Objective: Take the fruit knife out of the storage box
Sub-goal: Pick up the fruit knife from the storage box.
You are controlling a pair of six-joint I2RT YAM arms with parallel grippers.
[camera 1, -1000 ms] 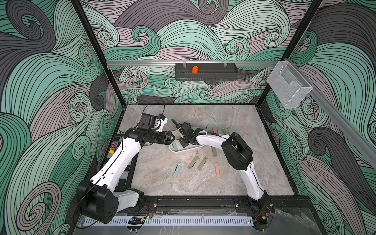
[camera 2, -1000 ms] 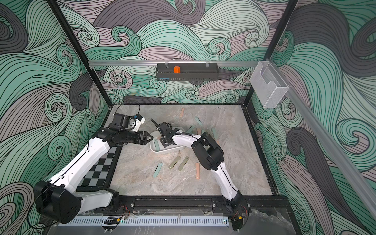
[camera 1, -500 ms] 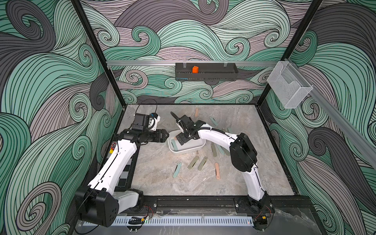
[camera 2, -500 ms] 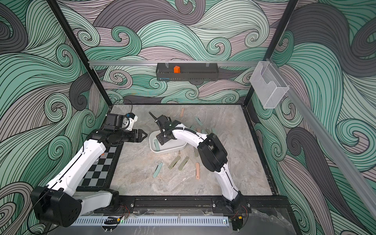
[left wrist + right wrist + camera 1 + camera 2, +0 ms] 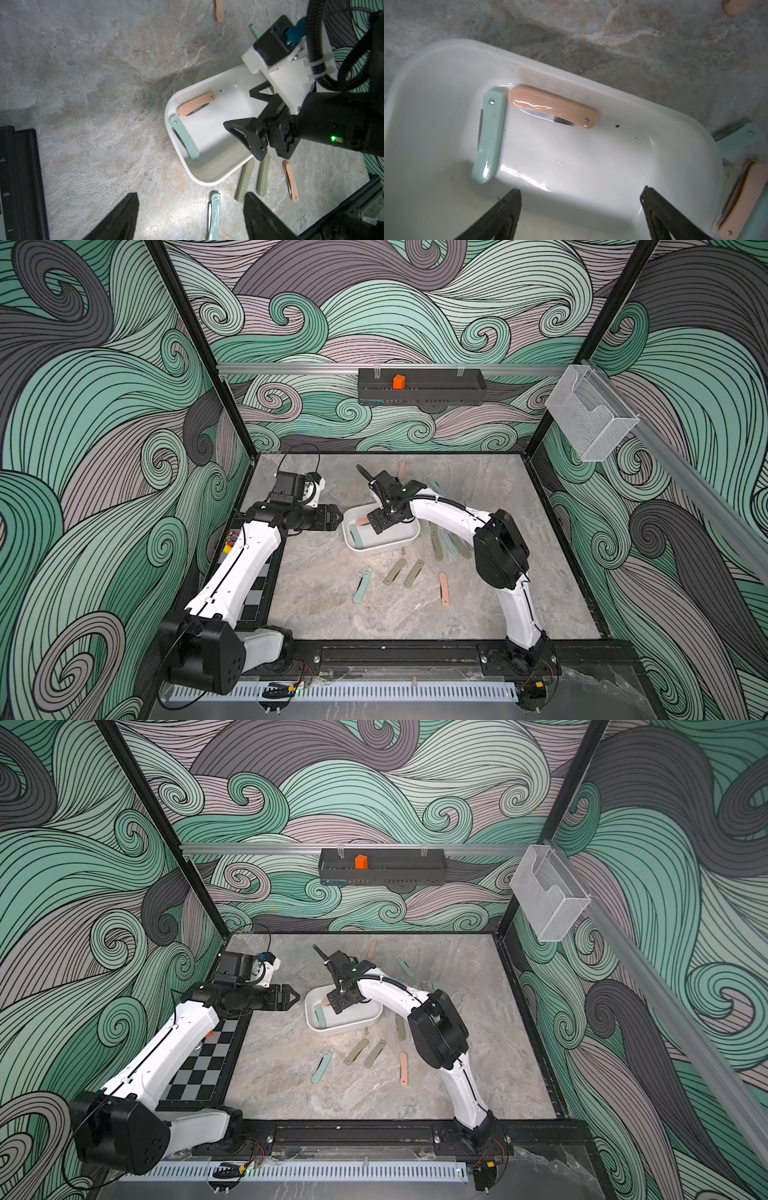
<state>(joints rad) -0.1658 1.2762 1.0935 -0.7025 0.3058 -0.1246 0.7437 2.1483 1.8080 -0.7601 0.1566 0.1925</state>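
Plainly, the wall is the risk: the pink fruit knife [image 5: 553,109] and the mint fruit knife [image 5: 490,137], both inside the storage box [image 5: 612,158], lie near its walls, so a closing finger could catch the rim and drag the box. The right gripper [image 5: 581,192] hangs above the box, fingers spread and empty; the left gripper [image 5: 191,195], also spread, sits beside it.

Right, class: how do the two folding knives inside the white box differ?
The pink knife lies along the long wall of the box; the green knife lies along its short end, roughly crosswise. The pink knife shows a wide strip of blade; the green knife only a sliver. Both are folded, flat on the box floor, ungripped.
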